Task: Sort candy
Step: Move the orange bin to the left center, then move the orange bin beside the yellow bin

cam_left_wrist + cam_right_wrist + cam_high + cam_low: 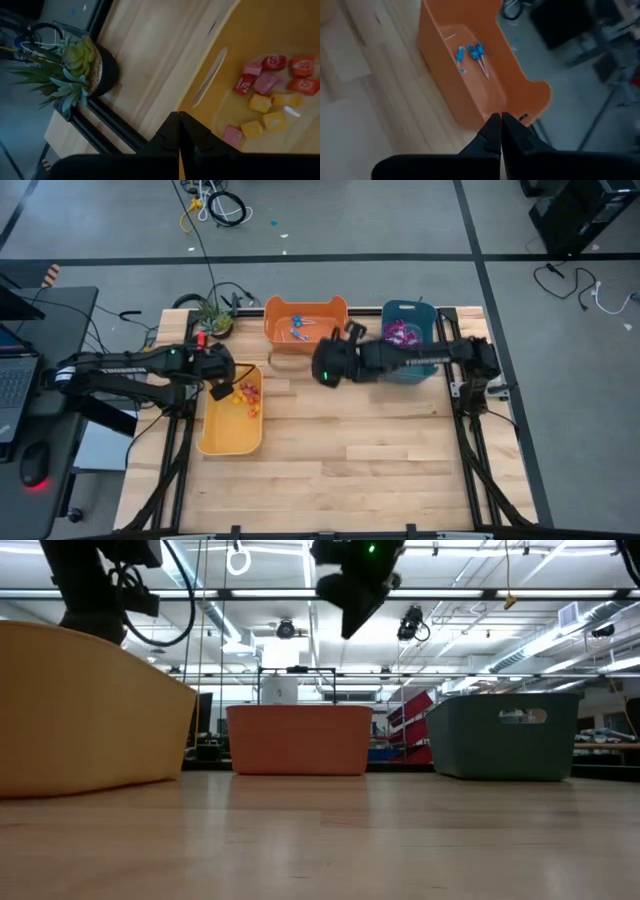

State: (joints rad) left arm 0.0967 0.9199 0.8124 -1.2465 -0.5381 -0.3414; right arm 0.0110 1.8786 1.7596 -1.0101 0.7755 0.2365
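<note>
Small red, pink, orange and yellow candy pieces (270,95) lie on the floor of the yellow bin (225,448). Blue-wrapped lollipops (472,52) lie in the orange bin (305,304). Purple packets (402,333) lie in the teal bin (402,307). My left gripper (179,125) is shut with nothing in it, above the yellow bin's far left rim (220,390). My right gripper (500,127) is shut and holds nothing; it hangs in the air over the table (322,370), just near of the orange bin.
A small potted plant (212,315) stands at the table's far left corner, beside the yellow and orange bins. The three bins line the far half of the table. Bare wood (350,450) fills the near half. A laptop and a mouse lie on a side desk at the left.
</note>
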